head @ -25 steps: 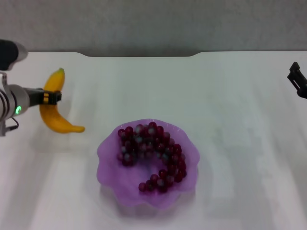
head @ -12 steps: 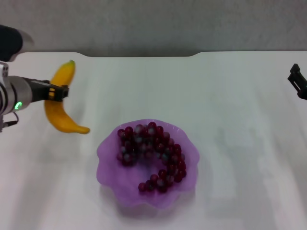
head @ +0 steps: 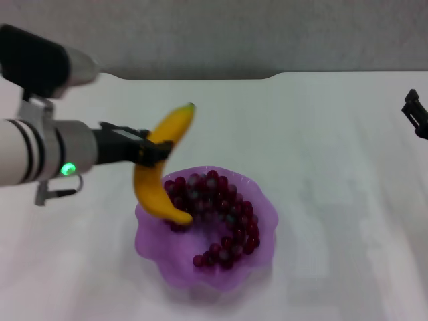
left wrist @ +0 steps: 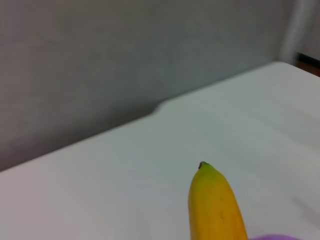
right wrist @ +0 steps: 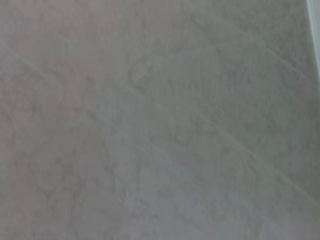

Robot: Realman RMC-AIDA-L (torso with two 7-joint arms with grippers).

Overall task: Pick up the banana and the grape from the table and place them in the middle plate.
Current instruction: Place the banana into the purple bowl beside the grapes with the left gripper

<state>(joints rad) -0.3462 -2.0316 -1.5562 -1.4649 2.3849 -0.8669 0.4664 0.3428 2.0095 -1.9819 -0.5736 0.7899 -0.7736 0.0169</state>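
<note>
A plain white table [head: 321,134] stands against a grey wall. The left gripper [head: 155,151] pinches the banana [head: 158,167] around its middle. In the last second it has carried the banana from the table's left side to the far-left rim of the middle plate [head: 264,251], lower tip now over the dish. The grape [head: 217,214] bunch already lies inside. Only lowering and release seem left. The right gripper [head: 416,114] sits parked at the far right; its finger state is unclear.
</note>
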